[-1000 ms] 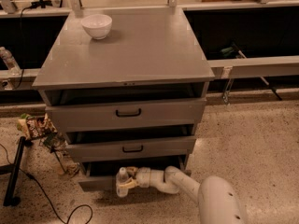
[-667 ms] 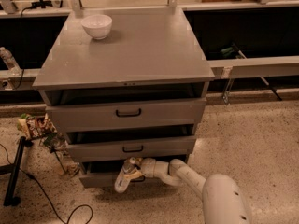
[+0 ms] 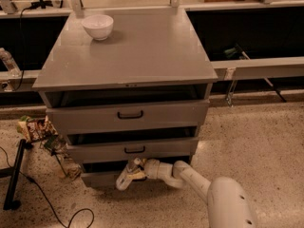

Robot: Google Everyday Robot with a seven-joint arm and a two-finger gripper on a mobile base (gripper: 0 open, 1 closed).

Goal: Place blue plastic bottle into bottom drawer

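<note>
Speckled floor [image 3: 266, 127] — hand [image 3: 127, 175] at flat grey bottom drawer [image 3: 97, 178]

Gripper [image 3: 135, 170] holds blue plastic bottle [image 3: 122, 180] before bottom drawer [image 3: 96, 178], bowl [image 3: 98, 26] atop cabinet [image 3: 142, 56].

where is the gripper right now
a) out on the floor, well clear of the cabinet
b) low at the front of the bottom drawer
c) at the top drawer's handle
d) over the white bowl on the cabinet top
B: the gripper sits low against the front of the bottom drawer, under the middle drawer, far below the white bowl on the cabinet top.
</note>
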